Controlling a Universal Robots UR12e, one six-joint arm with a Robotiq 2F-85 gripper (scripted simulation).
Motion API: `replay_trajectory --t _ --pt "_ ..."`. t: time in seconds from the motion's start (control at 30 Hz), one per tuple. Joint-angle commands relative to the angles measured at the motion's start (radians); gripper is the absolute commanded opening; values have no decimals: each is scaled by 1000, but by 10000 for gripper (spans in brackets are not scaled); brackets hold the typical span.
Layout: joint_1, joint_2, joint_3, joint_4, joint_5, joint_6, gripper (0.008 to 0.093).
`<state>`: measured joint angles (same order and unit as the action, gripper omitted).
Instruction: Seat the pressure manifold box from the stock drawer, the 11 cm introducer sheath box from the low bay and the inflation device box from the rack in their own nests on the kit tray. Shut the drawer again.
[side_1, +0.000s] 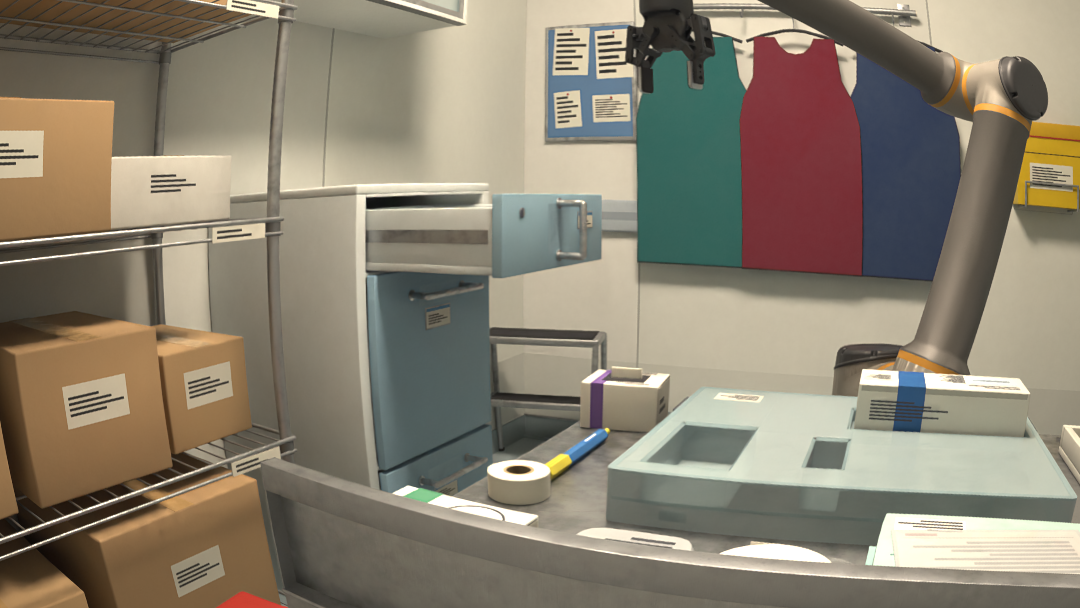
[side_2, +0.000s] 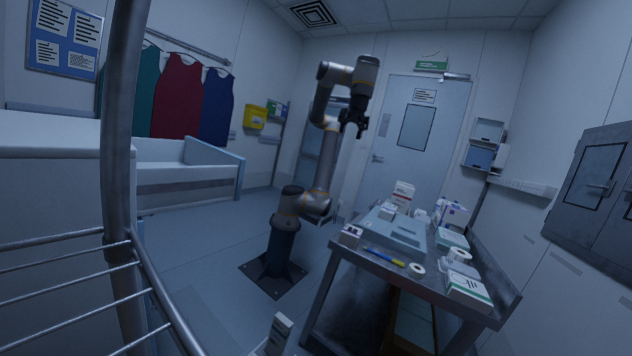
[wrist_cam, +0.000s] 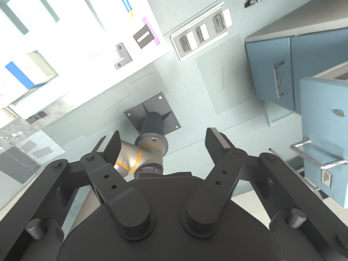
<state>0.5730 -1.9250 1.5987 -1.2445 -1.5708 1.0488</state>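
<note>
The pale green kit tray (side_1: 831, 461) lies on the steel table, with a white box with a blue band (side_1: 941, 402) seated at its far right corner. Two other nests in the tray, a large one (side_1: 701, 444) and a small one (side_1: 826, 453), hold nothing. The stock drawer (side_1: 484, 230) stands pulled out of the white cabinet, and its contents are hidden. A low floor bay (wrist_cam: 200, 35) holds several small boxes. My gripper (side_1: 671, 53) is open and holds nothing, high in the air between the table and the drawer.
The wire rack (side_1: 136, 302) on the left carries cardboard boxes and a white box (side_1: 171, 189). On the table beside the tray lie a purple-banded box (side_1: 624, 398), a tape roll (side_1: 518, 480) and a blue and yellow pen (side_1: 578, 452). A step stool (side_1: 546, 370) stands by the cabinet.
</note>
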Motion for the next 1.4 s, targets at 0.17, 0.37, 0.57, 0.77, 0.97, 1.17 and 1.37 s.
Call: replay_trajectory --t 0.17,0.37,0.57,0.77,0.97,1.17,1.37 --pt "-115 -25 5 18 0 -265 934" --pt "-214 -45 11 33 0 -490 934" --pt "-288 -61 15 45 0 -660 934" --pt "-336 -71 17 52 0 -770 934" --pt "-361 -76 19 56 0 -826 934" --pt "-368 -77 19 57 0 -843 934" --pt "-369 -78 19 57 0 -844 864"
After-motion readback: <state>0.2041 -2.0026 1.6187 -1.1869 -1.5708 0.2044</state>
